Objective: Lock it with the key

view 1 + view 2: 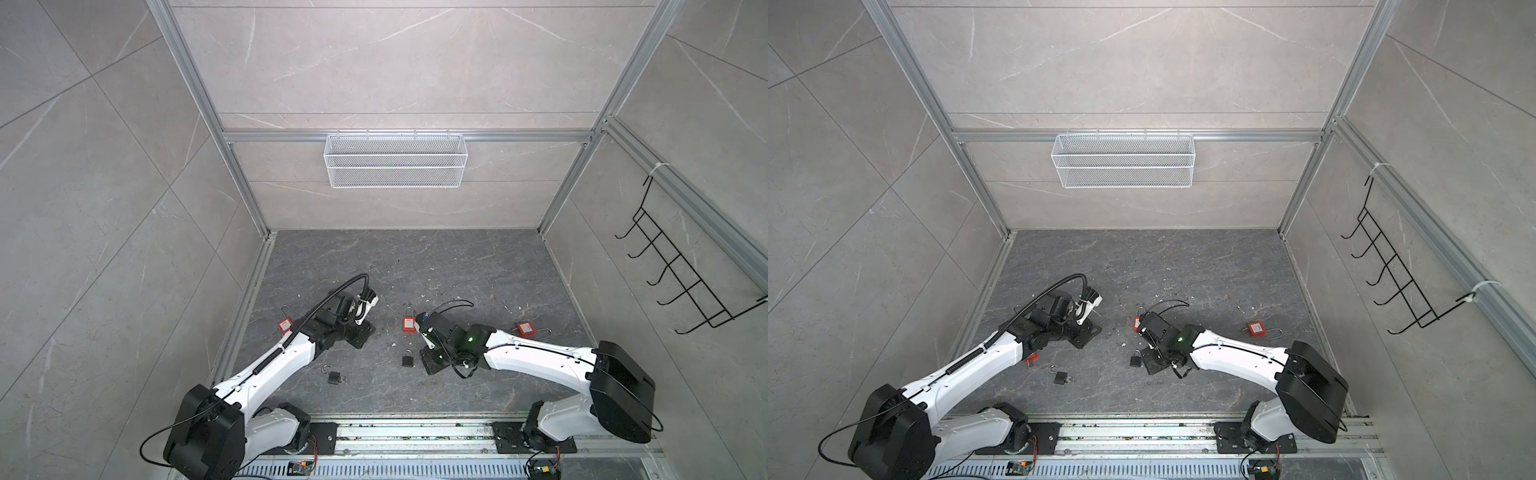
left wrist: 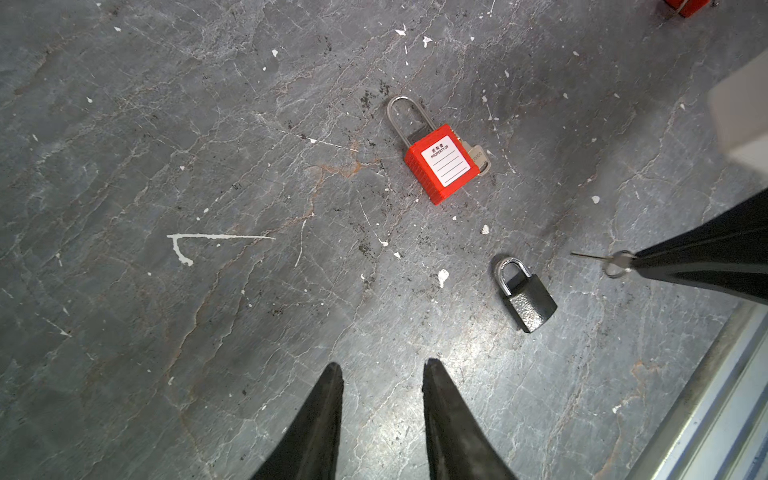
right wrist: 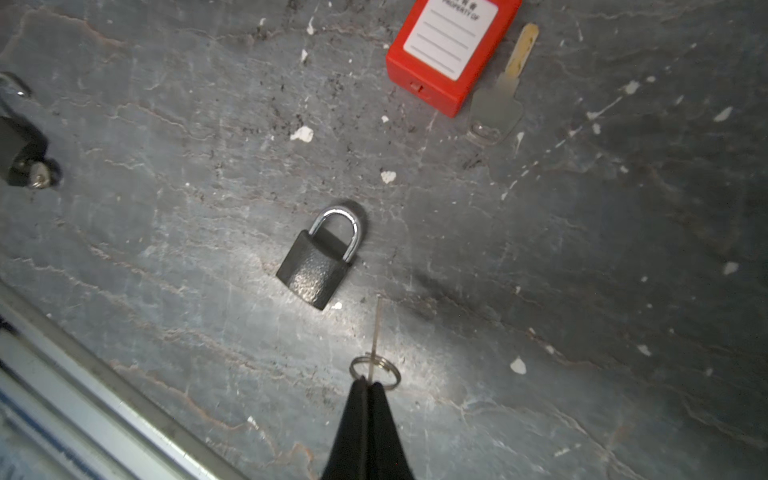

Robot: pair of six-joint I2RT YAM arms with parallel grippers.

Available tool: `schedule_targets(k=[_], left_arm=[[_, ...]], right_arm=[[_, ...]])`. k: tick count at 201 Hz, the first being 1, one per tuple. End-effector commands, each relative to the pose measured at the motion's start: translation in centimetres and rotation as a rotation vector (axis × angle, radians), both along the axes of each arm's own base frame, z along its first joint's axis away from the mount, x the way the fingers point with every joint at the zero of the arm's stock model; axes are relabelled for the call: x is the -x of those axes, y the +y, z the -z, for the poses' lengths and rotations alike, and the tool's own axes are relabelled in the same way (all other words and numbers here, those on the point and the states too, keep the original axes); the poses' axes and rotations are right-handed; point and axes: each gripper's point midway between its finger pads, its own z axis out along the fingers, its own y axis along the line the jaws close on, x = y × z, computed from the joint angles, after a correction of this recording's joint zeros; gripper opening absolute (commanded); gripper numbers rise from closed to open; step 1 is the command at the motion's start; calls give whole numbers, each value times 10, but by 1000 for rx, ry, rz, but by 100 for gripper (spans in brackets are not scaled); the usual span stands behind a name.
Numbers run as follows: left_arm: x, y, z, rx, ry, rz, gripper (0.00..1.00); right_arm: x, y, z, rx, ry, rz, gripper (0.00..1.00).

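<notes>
Grey floor (image 3: 540,249); key (image 3: 375,332) points tip-first just beside black padlock (image 3: 320,262).

Evenly and softly lit in both top views, with only faint shadows under the arms (image 1: 286,353); frame bars (image 1: 197,83) look straight even toward the edges. Dimmer in the wrist views, with a bright glare patch on the floor (image 3: 436,332) just ahead of the right gripper (image 3: 368,380), around the black padlock (image 3: 318,270). Sharp close to that gripper, darker toward the corners; key (image 3: 376,332) in the pinch thin and hard to resolve; rail (image 3: 62,395) beside the gripper blurred, possibly out of focus.
</notes>
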Motion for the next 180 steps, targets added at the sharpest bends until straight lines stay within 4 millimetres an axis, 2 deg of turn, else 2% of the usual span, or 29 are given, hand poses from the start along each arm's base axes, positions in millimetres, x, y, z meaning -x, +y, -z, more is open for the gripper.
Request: schedule_targets(k=[1, 47, 68, 102, 133, 180], left_arm=[[3, -7, -17, 101, -9, -10, 35], [10, 0, -27, 132, -43, -48, 35], [13, 2, -31, 154, -53, -63, 35], [15, 5, -33, 181, -55, -99, 35], [18, 4, -31, 198, -25, -114, 35], [19, 3, -34, 220, -2, -131, 35]], right_arm=[[-12, 2, 6, -4, -52, 54, 0], [-14, -2, 33, 57, -34, 59, 0], [-12, 0, 38, 63, -13, 61, 0], [-6, -1, 42, 79, 28, 68, 16], [1, 3, 38, 62, 50, 38, 23], [6, -5, 24, 63, 30, 46, 30]])
